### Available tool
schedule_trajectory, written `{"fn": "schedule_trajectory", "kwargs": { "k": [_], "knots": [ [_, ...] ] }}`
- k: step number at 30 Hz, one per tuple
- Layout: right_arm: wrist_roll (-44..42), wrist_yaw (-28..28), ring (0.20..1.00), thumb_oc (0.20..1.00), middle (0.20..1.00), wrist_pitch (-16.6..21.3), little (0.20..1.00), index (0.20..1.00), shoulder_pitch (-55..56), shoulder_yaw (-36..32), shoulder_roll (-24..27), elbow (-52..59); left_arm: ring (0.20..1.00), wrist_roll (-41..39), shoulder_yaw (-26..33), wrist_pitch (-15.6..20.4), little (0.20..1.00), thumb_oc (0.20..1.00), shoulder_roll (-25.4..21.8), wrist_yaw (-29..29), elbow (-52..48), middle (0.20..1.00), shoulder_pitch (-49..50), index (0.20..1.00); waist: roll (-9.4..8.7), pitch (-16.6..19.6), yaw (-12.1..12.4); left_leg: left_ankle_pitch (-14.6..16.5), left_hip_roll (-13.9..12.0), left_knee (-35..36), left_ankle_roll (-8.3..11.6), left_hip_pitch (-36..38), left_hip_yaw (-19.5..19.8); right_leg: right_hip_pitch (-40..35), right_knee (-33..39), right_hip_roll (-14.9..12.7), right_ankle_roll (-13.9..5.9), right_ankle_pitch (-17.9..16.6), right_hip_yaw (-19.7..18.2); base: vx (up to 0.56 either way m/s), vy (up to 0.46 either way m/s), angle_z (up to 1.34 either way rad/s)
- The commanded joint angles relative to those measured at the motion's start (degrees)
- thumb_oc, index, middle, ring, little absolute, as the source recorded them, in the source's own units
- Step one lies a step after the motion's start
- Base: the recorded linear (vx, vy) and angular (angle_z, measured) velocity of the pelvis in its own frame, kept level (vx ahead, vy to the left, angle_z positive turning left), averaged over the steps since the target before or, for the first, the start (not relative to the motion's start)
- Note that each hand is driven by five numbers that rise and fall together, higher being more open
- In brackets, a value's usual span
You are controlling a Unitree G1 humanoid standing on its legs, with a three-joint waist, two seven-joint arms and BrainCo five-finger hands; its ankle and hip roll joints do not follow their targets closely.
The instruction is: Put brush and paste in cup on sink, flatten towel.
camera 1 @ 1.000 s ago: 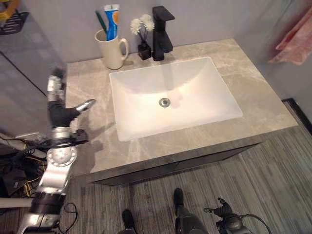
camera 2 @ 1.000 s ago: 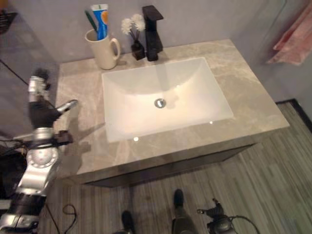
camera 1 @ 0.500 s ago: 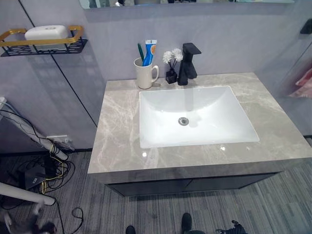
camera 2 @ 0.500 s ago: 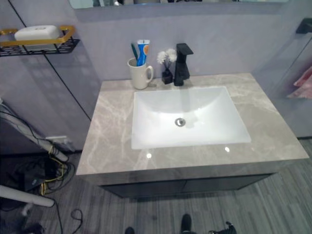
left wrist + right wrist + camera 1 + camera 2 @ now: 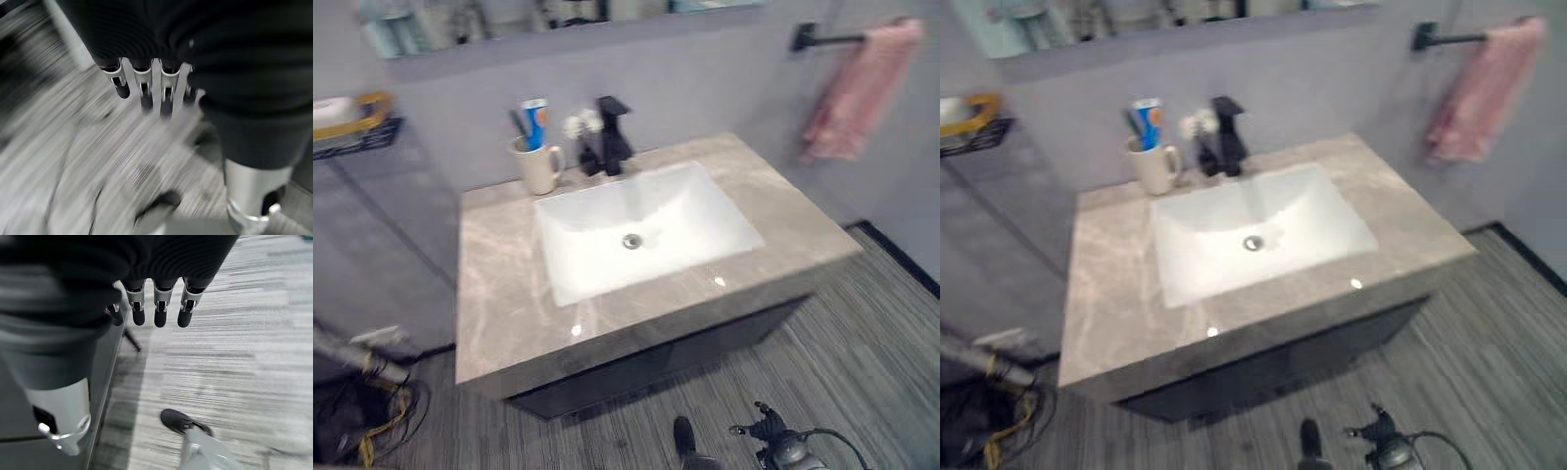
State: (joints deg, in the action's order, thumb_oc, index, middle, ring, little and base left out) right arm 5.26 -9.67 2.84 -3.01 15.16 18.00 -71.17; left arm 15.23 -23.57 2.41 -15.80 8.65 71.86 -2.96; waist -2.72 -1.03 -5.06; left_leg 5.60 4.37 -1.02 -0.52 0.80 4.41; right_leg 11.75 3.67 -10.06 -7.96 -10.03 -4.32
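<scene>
A cream cup (image 5: 536, 168) stands at the back left of the marble counter (image 5: 499, 294), with a blue and white toothpaste tube (image 5: 534, 119) and a dark toothbrush (image 5: 519, 125) upright in it. A pink towel (image 5: 854, 90) hangs bunched from a black bar (image 5: 818, 39) on the wall to the right of the counter. My right hand (image 5: 771, 446) hangs low over the floor in front of the counter; its fingers (image 5: 156, 308) are relaxed and hold nothing. My left hand (image 5: 146, 93) also hangs over the floor, fingers loose and empty.
The white basin (image 5: 641, 230) takes up the counter's middle. A black tap (image 5: 612, 132) and a small vase of white flowers (image 5: 579, 137) stand behind it. A gold-edged wall shelf (image 5: 347, 116) is at the left. Wires and a white pipe (image 5: 357, 357) lie lower left.
The camera has swung right, so the towel on its bar has come into view. My left arm, raised by the counter's left edge a second ago, has dropped down beside me.
</scene>
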Motion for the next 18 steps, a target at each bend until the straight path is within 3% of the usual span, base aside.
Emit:
{"fn": "schedule_trajectory", "kwargs": {
  "k": [1,3,4,8,10,13,15,18],
  "knots": [
    [-2.2,-0.5,1.000,1.000,1.000,-0.1,1.000,1.000,-3.6,-0.8,1.3,-0.8,1.000,3.0,-1.2,0.7,1.000,1.000,3.6,0.4,0.2,1.000,-4.2,1.000,1.73,-4.4,-1.6,-0.2,-1.7,0.8,-0.40,-0.5,-1.8,0.2,-5.2,0.8,-3.62,0.7,-1.1,-0.18,0.214,-0.26],
    [-3.3,-0.8,1.000,1.000,1.000,-0.5,1.000,1.000,-3.3,-1.1,0.5,-1.3,1.000,5.2,-5.5,1.1,1.000,1.000,4.9,0.9,-1.3,1.000,-7.2,1.000,1.75,-5.7,-2.3,-0.2,-1.2,2.0,-1.22,0.1,-6.1,2.6,-4.5,-0.3,-5.45,-2.4,-2.2,-0.20,0.172,-0.64],
    [-3.4,-0.9,1.000,1.000,1.000,-0.6,1.000,1.000,-3.3,-1.0,0.2,-1.8,1.000,6.2,-6.8,1.1,1.000,1.000,5.4,0.8,-1.5,1.000,-8.0,1.000,2.01,-6.2,-2.3,-0.3,-1.7,2.1,-1.25,0.1,-7.8,3.5,-4.6,-1.0,-5.41,-2.3,-0.5,-0.20,0.106,-1.10],
    [-3.5,-1.3,1.000,1.000,1.000,-0.9,1.000,1.000,-2.3,-1.4,-0.5,-3.0,1.000,7.9,-7.7,0.4,1.000,1.000,6.7,0.0,0.0,1.000,-9.1,1.000,3.41,-7.5,-1.0,-1.1,-4.3,3.1,-0.87,1.0,-15.6,3.5,-7.4,-5.9,-3.87,1.0,16.7,-0.15,0.051,-1.63],
    [-3.4,-1.2,1.000,1.000,1.000,-1.0,1.000,1.000,-1.1,-2.5,-0.3,-4.1,1.000,8.3,-6.6,0.0,1.000,1.000,7.1,-0.2,1.1,1.000,-8.2,1.000,3.64,-7.3,-1.2,-2.2,-5.1,4.6,-0.78,1.4,-19.3,1.6,-9.3,-6.5,-3.36,2.3,19.5,-0.18,-0.013,-1.87],
    [-3.6,-1.4,1.000,1.000,1.000,-1.2,1.000,1.000,0.6,-4.4,-0.1,-5.9,1.000,7.6,-4.7,-0.4,1.000,1.000,7.0,0.0,2.3,1.000,-7.3,1.000,3.84,-6.3,-1.2,-1.9,-6.1,5.8,-0.50,1.8,-23.1,-2.2,-11.5,-6.2,-3.85,5.0,20.0,-0.09,-0.051,-1.25],
    [-4.0,-1.9,1.000,1.000,1.000,-1.4,1.000,1.000,0.5,-6.0,0.3,-7.2,1.000,6.1,-2.2,-0.7,1.000,1.000,6.3,1.0,2.3,1.000,-7.0,1.000,3.68,-5.5,0.7,-2.9,-7.4,5.7,-0.02,1.1,-28.0,-4.8,-12.5,-7.7,-3.67,6.0,29.2,-0.09,-0.115,-1.17],
    [-3.5,-1.8,1.000,1.000,1.000,-1.6,1.000,1.000,-0.2,-6.3,0.0,-7.5,1.000,4.0,1.0,-0.6,1.000,1.000,5.3,0.8,2.6,1.000,-6.2,1.000,2.46,-4.2,2.3,-2.7,-8.5,4.2,0.28,1.4,-33.6,-8.0,-11.0,-7.9,-3.87,5.8,36.8,-0.03,-0.171,-1.21]
  ]
}}
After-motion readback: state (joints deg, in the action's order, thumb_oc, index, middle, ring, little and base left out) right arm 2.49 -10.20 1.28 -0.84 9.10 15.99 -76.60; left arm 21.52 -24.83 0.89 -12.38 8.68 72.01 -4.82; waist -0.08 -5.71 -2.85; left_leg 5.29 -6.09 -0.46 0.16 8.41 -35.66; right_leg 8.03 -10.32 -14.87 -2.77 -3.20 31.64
